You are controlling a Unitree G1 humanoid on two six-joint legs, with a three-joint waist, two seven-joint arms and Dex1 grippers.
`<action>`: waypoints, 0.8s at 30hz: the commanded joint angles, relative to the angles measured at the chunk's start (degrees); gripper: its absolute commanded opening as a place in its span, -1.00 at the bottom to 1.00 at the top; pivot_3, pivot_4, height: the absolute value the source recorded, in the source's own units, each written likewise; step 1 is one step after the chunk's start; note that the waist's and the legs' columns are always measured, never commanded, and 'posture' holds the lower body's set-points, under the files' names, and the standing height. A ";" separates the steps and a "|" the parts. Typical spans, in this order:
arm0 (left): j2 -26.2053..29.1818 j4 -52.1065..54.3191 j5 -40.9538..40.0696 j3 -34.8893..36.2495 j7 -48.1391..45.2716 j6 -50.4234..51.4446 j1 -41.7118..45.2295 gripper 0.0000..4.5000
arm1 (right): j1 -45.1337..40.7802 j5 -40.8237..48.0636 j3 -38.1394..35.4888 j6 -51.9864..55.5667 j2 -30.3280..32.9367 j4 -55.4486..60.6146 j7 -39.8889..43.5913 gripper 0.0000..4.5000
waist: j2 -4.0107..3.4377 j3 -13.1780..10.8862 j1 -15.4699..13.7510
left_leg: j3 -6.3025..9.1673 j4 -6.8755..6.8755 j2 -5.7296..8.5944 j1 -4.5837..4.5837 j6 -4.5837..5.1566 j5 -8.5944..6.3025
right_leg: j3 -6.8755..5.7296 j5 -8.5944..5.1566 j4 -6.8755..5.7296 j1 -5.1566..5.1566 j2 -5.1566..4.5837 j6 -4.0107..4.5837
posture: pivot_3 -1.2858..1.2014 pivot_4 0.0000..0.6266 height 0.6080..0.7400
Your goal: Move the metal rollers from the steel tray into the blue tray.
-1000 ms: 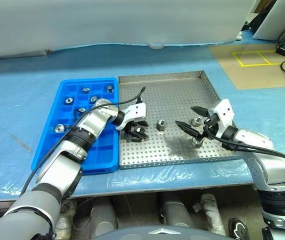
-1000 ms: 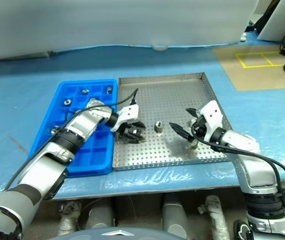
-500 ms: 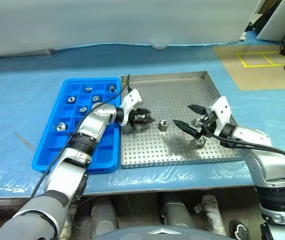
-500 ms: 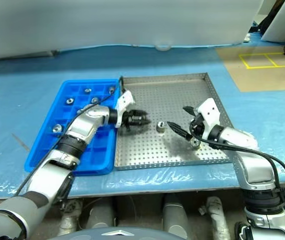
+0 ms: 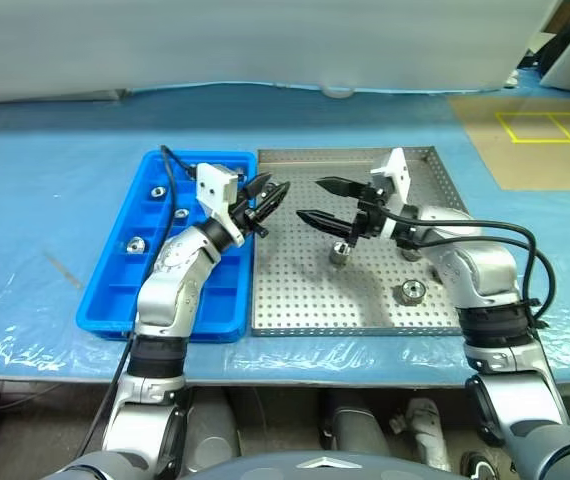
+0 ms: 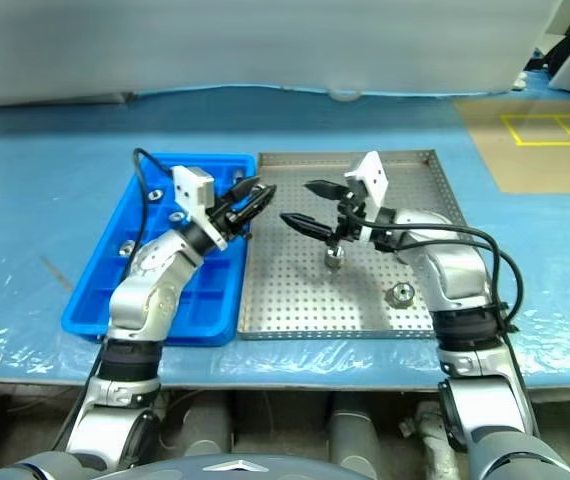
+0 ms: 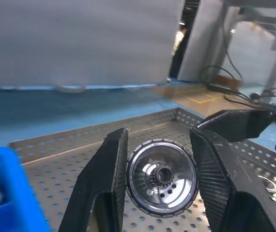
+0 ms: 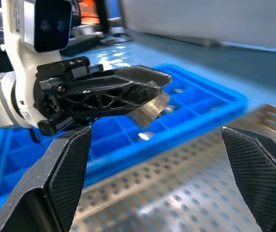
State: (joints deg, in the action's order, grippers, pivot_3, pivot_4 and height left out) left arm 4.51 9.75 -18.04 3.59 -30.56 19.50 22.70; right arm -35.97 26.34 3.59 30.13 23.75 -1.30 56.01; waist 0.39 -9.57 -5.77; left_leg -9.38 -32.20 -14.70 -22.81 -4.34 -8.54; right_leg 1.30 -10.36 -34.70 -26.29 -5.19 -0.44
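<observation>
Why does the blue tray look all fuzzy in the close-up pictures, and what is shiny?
Left wrist view: the roller between the left hand's fingers is sharp and gleams, while the blue tray corner is blurred. Right wrist view: the blue tray and steel tray behind are soft, with bright glints. Left eye view: the steel tray shows dull glare near the right hand.

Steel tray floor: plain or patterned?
Patterned: the shiny grey square steel tray has a regular grid of small round perforations, showing best in the left eye view.
</observation>
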 commanded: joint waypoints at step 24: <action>4.07 29.73 9.54 4.67 25.23 2.52 -34.04 -0.28 | -11.97 -5.62 8.07 -13.56 -11.81 -23.05 17.31 1.00 | -0.06 -0.03 -12.08 | 0.97 -0.04 -0.14 -0.71 -0.13 0.06 | -1.03 -0.12 0.04 -0.04 -0.08 0.11 | 0.53 -0.52 1.00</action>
State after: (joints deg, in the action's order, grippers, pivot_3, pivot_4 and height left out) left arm 8.71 36.69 -9.59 8.53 -6.25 22.74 -11.35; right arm -46.83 20.40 12.04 17.80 12.49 -24.96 72.52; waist 0.33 -9.60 -17.85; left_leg -8.40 -32.23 -14.85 -23.51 -4.47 -8.48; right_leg 0.28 -10.48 -34.67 -26.32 -5.26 -0.32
